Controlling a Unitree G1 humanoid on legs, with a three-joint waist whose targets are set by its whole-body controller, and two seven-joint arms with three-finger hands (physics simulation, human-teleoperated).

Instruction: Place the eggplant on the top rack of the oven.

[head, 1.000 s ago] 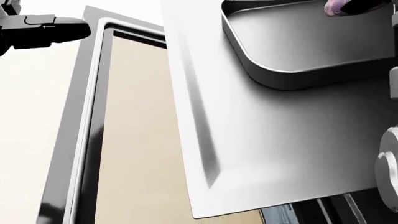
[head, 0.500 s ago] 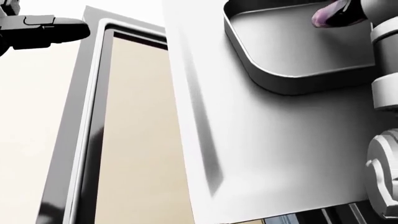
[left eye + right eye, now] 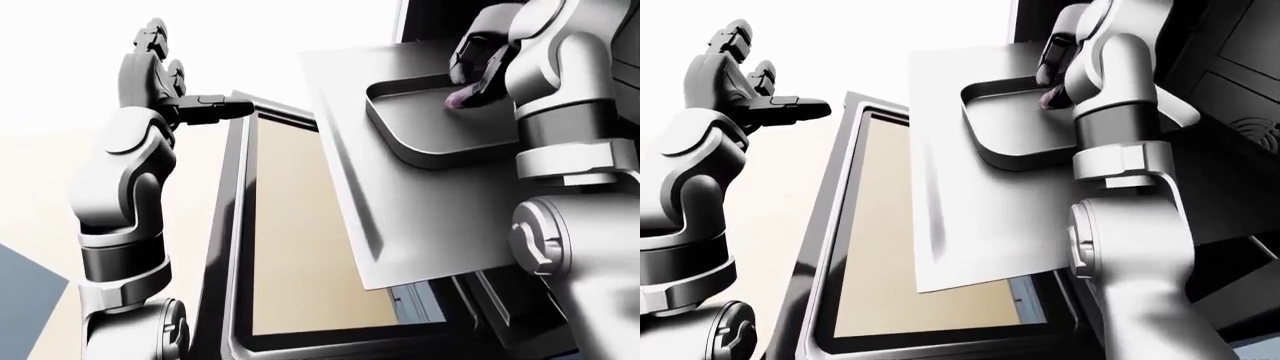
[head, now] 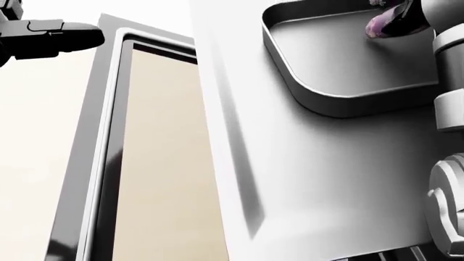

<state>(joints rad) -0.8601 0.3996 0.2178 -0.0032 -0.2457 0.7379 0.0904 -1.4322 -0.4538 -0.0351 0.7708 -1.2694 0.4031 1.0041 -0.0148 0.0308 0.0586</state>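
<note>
The purple eggplant (image 3: 462, 96) is in my right hand (image 3: 478, 61), whose fingers close round it; only its tip shows in the head view (image 4: 383, 24). It hangs just over the far part of a shallow metal tray (image 3: 420, 146). The tray sits on a flat silver rack sheet (image 3: 425, 217) pulled out of the dark oven opening (image 3: 1230, 82) at the top right. My left hand (image 3: 185, 82) is raised at the upper left, open and empty, well apart from the tray.
The oven door (image 3: 300, 247), with a beige glass pane and a dark frame, hangs open between my two arms. My right forearm (image 3: 1120, 135) covers the tray's right side. Dark oven panels (image 3: 1240, 187) stand at the right.
My right hand has brought the eggplant down and left over the tray. The whole picture has shifted slightly downward. The left hand has kept still.
</note>
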